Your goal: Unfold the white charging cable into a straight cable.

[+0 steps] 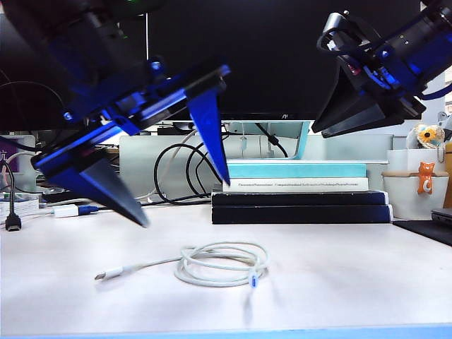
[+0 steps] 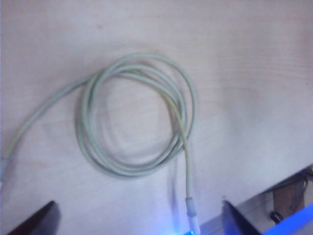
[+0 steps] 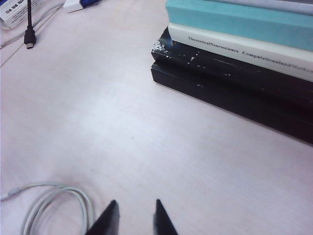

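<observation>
White and thin, the coiled charging cable (image 1: 222, 264) is lying on the pale wooden tabletop (image 1: 339, 282), one plug stretching leftward. The left gripper (image 1: 185, 201) is hanging above the coil, its blue-black fingers spreading wide and holding nothing. The right gripper (image 3: 133, 215) is hovering higher to the right, its jaws standing narrowly apart and empty. Behind, a stack of books (image 1: 300, 191) is showing a white spine whose printed title is too small to make out fully.

White charging cable (image 1: 222, 265), thin and flexible, still coiled in a few loose loops flat on the bench (image 1: 339, 282), one plug end trailing out leftward, blue-marked plug at the coil's front edge
</observation>
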`<state>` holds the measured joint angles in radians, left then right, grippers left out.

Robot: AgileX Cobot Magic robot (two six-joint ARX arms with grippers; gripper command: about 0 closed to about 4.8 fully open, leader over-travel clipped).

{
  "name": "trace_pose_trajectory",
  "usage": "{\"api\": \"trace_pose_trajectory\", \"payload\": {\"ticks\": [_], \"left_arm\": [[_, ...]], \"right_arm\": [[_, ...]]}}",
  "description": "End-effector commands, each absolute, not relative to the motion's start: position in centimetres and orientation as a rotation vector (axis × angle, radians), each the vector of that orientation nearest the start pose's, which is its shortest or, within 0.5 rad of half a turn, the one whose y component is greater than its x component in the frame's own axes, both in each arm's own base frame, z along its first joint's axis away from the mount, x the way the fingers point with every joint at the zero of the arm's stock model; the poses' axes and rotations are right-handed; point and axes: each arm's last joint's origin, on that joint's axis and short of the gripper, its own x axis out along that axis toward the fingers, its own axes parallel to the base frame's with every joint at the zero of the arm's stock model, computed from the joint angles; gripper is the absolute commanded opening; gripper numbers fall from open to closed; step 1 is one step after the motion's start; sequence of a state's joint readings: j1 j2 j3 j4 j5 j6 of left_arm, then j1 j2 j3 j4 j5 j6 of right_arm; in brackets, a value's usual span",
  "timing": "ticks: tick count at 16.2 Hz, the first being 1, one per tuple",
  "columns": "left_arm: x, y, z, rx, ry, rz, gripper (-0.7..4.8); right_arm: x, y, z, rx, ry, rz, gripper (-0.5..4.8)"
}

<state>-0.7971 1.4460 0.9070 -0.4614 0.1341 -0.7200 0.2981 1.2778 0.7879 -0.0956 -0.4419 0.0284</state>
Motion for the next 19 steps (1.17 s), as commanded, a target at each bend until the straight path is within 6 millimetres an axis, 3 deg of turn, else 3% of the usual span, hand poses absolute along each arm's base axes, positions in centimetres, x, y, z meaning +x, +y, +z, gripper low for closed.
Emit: {"api": "trace_pose_trajectory", "payload": {"ticks": [1,6,16,19], "left_arm": [[19.2,-21.4,20.2,-0.251,1.244,-0.374,4.79],[21.0,-23.9,18.9,-0.153,1.286,-0.254,4.79],[21.4,-24.7,17.5,-0.085,1.332,-0.157,4.79],[21.5,-24.9,16.6,-0.087,1.352,-0.13,4.51]], "right_arm": [[25.1,9.1,24.6,0.066,0.581,0.72,1.0],[25.2,9.1,24.8,0.066,0.576,0.722,1.0],[25.3,9.1,25.0,0.064,0.548,0.725,0.99],[25.3,9.1,25.0,0.064,0.545,0.725,0.99]]}}
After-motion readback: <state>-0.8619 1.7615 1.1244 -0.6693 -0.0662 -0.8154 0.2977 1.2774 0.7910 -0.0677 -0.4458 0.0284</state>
